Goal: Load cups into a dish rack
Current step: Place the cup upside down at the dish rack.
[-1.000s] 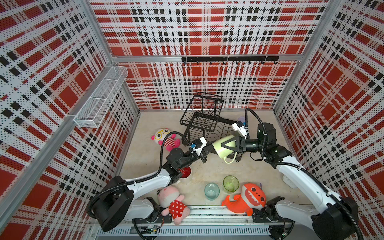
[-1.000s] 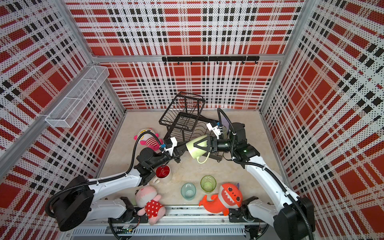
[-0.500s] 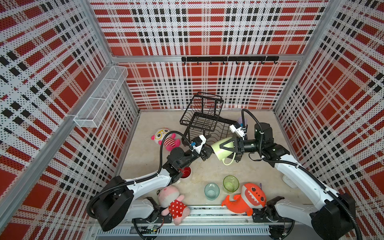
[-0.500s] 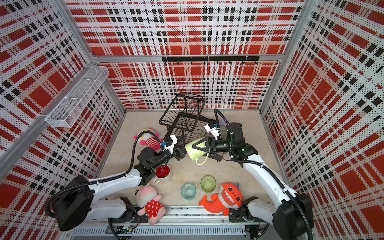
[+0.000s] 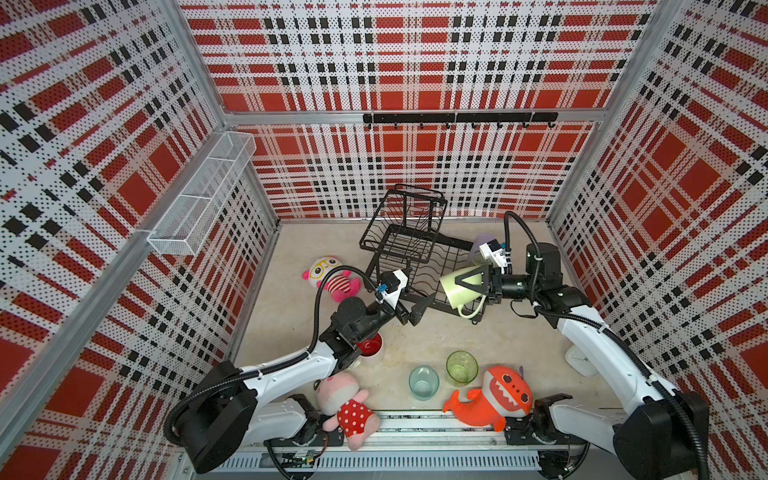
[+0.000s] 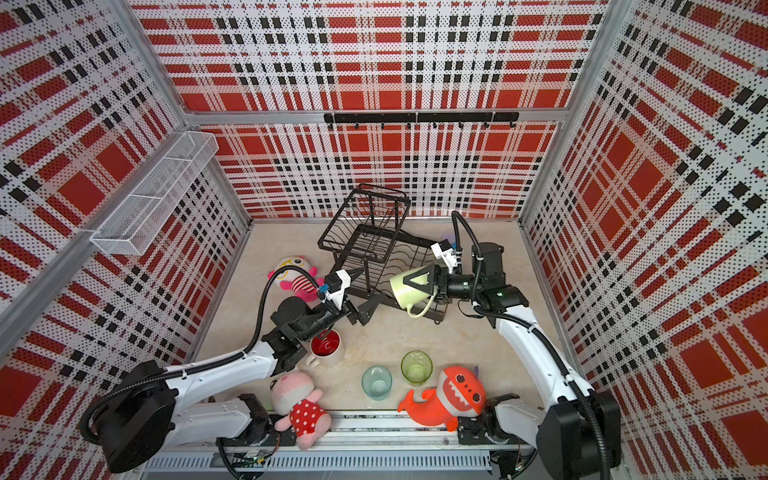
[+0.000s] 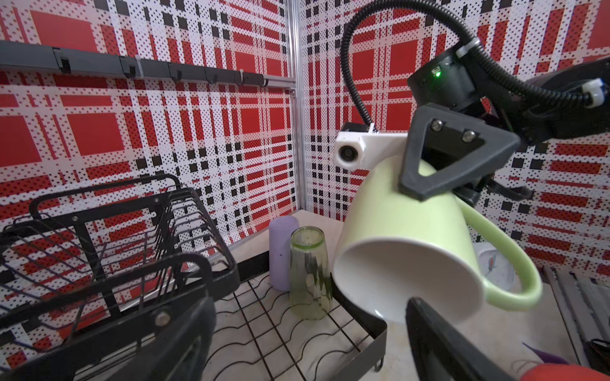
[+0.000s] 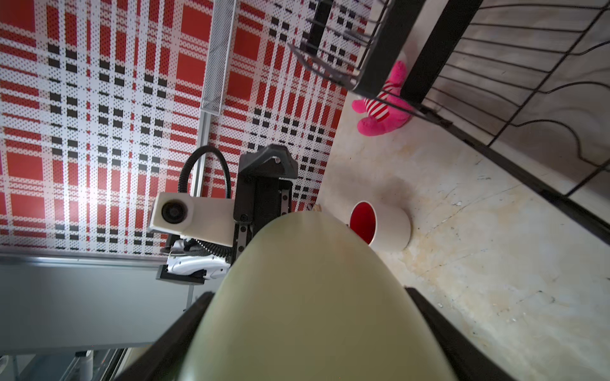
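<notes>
My right gripper [image 5: 467, 284] [image 8: 310, 346] is shut on the pale green mug [image 5: 451, 293] [image 6: 401, 293] [image 7: 406, 237]. It holds the mug on its side above the front right corner of the black dish rack [image 5: 405, 255] [image 7: 214, 270], mouth toward the left arm, handle hanging down. My left gripper [image 5: 411, 313] [image 7: 307, 346] stands open just left of the mug's mouth, with nothing in it. A lilac tumbler [image 7: 282, 250] and a tall green glass [image 7: 308, 273] stand upside down in the rack's base. The red-inside white mug [image 5: 370, 345], teal glass [image 5: 423, 382] and short green glass [image 5: 461, 368] stand on the floor in front.
Three plush toys lie around: a pink one with glasses [image 5: 332, 278] left of the rack, a pink doll [image 5: 345, 403] and an orange shark [image 5: 490, 399] at the front edge. A white mesh shelf [image 5: 203, 195] and a black hook rail [image 5: 457, 118] hang on the walls.
My left gripper has opened, come off the mug's rim and drawn back a little toward the front. The right gripper still holds the mug but has moved it a little to the right.
</notes>
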You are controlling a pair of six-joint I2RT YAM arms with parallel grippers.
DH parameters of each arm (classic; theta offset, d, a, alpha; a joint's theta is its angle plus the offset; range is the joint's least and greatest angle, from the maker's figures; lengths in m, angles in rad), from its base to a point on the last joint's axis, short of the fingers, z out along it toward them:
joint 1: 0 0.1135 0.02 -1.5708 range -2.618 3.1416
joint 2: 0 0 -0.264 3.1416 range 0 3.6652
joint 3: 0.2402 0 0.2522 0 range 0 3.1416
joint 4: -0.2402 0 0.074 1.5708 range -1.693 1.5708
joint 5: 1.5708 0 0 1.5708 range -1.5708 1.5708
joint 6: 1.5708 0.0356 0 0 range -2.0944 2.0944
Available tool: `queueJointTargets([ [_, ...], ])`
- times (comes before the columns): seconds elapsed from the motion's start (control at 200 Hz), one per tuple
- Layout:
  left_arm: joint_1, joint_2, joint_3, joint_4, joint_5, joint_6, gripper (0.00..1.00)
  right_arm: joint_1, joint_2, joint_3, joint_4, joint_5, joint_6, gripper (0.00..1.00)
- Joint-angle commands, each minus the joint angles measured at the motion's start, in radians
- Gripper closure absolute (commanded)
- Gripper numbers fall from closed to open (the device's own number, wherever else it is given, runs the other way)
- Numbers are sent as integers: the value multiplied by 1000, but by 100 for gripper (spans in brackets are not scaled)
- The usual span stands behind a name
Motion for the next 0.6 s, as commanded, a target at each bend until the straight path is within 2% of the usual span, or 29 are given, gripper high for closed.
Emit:
queueJointTargets([
  [0.0,-5,-41,-16,-36,-23,2,6,-11,15,75,-123,77,-158,27],
  [0.13,-5,-70,-23,-64,-38,11,6,-11,58,126,-266,263,-295,27],
  [0.19,-5,-80,-27,-70,-41,10,6,-11,79,138,-301,311,-330,28],
  [0.386,-6,-109,-28,-92,-53,10,6,18,117,160,-317,428,-357,29],
  [0.596,-6,-123,-28,-103,-66,16,6,119,152,236,-369,678,-377,30],
])
